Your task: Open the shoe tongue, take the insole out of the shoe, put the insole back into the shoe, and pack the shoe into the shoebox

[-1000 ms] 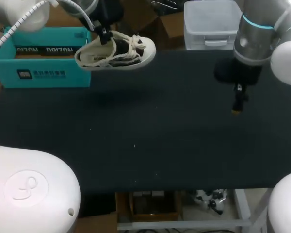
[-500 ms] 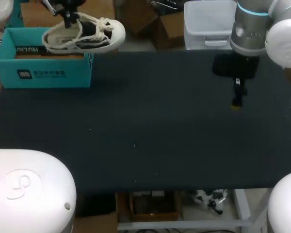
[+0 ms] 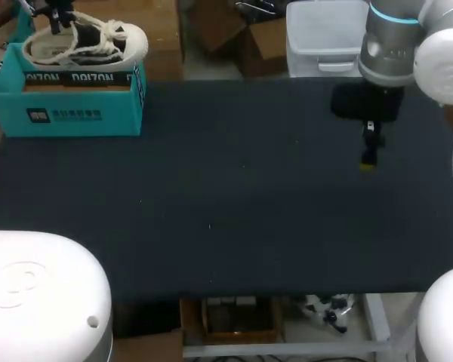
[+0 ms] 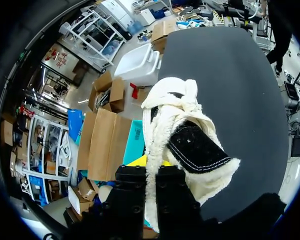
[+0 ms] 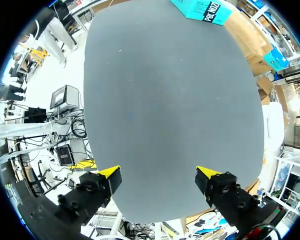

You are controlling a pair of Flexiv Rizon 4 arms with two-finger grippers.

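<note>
- Two pincers are accounted for, the left first: the left pincer point(image 4: 155, 162) is clamped on the heel collar of the shoe point(image 4: 190, 145); the shoe is held aloft, sole down, over the open shoebox point(image 3: 68, 105) at the far left corner of the desk point(image 3: 234, 211).
- Packing is judged to be the step in hand; a lowering of the shoe between the box walls is called for next, then a release; the toe is seen near the box's right wall, so a snag on that rim is to be guarded against.
- The right pincer point(image 5: 158, 176) is held apart, nothing between its fingers, above the desk near its far right edge, well apart from the shoebox; no obstruction is offered by it.
</note>
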